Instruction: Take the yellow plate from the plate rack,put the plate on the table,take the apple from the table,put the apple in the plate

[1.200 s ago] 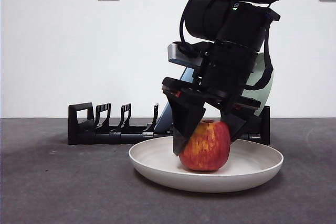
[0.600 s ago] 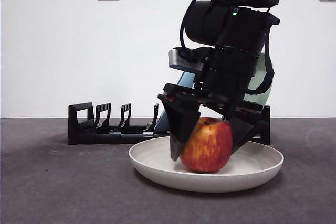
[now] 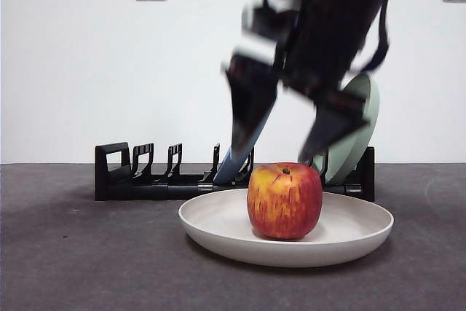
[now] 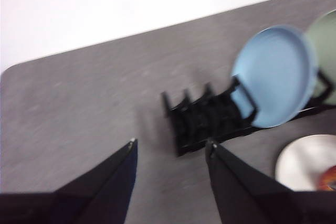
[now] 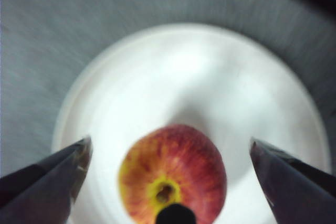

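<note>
The red-and-yellow apple stands upright in the cream yellow plate, which lies flat on the grey table. My right gripper hangs open just above the apple, blurred, touching nothing. From the right wrist view the apple sits on the plate, below and between the open jaws. My left gripper is open and empty, high over the table, off to the side of the black plate rack.
The plate rack stands behind the plate and holds a blue plate and a pale green plate; both also show in the left wrist view, blue plate and green plate. Two wall sockets sit high behind.
The right gripper let go of the apple, opened wider and rose quickly. The apple stays standing in the plate.
</note>
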### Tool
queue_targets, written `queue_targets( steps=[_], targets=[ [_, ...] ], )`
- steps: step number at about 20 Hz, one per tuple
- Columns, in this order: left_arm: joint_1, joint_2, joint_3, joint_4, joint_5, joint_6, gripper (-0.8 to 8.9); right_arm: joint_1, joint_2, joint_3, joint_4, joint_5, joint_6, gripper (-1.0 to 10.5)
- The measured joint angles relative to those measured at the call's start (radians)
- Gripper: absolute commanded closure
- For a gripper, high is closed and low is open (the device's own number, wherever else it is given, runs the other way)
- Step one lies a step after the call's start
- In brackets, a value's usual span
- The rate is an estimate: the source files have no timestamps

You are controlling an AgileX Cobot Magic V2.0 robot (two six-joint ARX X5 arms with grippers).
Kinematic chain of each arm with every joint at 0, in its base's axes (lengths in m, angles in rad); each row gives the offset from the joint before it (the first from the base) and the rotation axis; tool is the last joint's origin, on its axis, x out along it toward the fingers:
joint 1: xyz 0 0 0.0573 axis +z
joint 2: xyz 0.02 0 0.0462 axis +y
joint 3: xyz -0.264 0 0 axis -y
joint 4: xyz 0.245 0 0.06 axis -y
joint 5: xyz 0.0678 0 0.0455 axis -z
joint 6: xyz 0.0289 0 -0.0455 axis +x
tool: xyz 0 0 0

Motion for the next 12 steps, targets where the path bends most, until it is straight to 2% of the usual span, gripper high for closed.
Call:
queue_targets(
  steps=[3, 7, 10, 11, 12],
  targets=[
    [0.0, 0.016, 0.0, 0.037, 0.08, 0.015, 5.94, 0.0, -0.102, 0.0, 0.002, 0.036, 0.0, 4.6],
    [0.0, 0.055, 0.0, 0.072, 0.197, 0.044, 5.94, 0.0, -0.238, 0.0, 0.002, 0.097, 0.0, 6.7],
    [0.0, 0.091, 0.0, 0.09, 0.262, 0.056, 6.02, -0.011, -0.333, 0.0, 0.002, 0.097, 0.0, 8.4],
    [0.0, 0.101, 0.0, 0.097, 0.277, 0.06, 6.25, -0.018, -0.36, 0.0, 0.002, 0.097, -0.001, 8.9],
    [0.0, 0.114, 0.0, 0.103, 0.291, 0.062, 6.93, -0.023, -0.389, 0.0, 0.0, 0.097, -0.001, 9.3]
  ],
)
